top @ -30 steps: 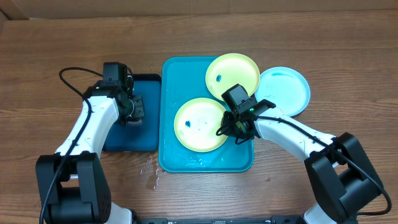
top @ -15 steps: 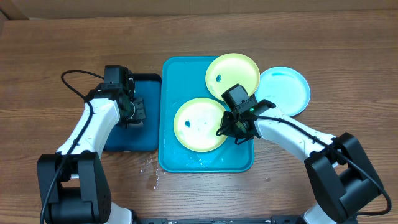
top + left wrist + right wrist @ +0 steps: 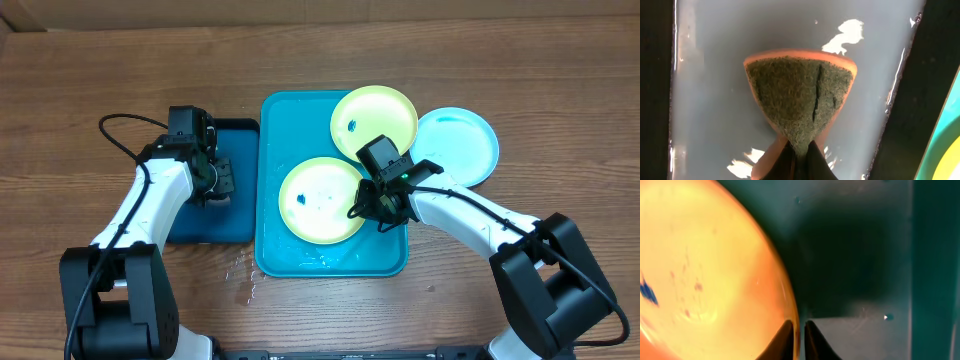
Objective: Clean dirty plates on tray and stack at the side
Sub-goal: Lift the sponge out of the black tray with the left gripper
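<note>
Yellow-green plate [image 3: 322, 199], the nearer of two, lies flat in the tray [image 3: 272, 150] with a blue smear showing. Overhead, the second yellow-green plate [image 3: 374, 120], also smeared, overlaps the tray's far right corner. The light blue plate [image 3: 462, 145] sits on the table [image 3: 560, 90] just beside it. No stack exists; judged from this, cleaning and stacking are both outstanding. The left gripper [image 3: 218, 181] points down over the dark-blue tray [image 3: 238, 135]. The right gripper [image 3: 376, 211] reaches in diagonally to the nearer plate's right edge.

Left wrist: jaws pressed together on a sponge [image 3: 800, 95], scouring face up, above the wet dark tray floor.

Right wrist: fingers nearly closed, pinching the nearer plate's rim.
</note>
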Motion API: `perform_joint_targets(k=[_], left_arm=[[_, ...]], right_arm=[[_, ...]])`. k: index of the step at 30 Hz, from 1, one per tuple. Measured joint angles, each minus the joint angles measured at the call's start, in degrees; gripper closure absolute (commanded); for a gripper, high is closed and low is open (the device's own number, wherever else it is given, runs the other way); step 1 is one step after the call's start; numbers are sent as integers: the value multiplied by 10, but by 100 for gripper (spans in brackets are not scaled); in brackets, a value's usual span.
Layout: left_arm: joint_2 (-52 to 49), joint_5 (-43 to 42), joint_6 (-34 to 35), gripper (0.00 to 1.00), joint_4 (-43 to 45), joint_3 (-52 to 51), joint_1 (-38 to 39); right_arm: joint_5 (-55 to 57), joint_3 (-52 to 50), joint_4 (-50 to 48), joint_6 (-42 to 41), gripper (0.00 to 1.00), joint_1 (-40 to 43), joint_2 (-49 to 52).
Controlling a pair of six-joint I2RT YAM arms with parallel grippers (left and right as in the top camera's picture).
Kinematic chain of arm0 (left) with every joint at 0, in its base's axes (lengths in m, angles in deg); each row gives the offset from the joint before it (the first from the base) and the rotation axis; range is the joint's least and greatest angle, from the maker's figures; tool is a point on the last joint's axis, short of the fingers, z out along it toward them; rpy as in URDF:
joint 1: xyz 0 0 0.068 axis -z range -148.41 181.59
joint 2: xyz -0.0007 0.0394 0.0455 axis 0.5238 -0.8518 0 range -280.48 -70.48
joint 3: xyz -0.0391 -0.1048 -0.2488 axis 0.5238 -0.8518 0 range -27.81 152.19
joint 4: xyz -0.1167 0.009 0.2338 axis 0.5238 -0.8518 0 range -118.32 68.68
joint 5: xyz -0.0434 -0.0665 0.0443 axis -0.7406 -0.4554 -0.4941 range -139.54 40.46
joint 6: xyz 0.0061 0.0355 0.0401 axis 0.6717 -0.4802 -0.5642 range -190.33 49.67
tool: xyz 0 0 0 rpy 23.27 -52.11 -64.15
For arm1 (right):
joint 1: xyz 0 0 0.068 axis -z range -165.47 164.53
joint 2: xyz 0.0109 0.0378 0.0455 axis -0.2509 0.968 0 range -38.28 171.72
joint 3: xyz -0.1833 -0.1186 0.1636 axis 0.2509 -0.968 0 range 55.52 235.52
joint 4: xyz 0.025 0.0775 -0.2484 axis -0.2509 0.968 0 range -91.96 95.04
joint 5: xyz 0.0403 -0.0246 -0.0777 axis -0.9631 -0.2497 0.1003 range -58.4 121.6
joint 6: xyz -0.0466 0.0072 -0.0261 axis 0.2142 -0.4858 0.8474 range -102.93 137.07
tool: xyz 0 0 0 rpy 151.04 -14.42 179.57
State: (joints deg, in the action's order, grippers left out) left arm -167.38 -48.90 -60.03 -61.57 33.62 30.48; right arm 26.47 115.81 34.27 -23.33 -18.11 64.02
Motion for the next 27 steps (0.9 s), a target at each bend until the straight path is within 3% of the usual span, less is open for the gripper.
perform_joint_targets(k=[27], left_arm=[[-26,-24,-24,96,55,0,0]], right_arm=[[0,0,-1,-1,94,0,0]])
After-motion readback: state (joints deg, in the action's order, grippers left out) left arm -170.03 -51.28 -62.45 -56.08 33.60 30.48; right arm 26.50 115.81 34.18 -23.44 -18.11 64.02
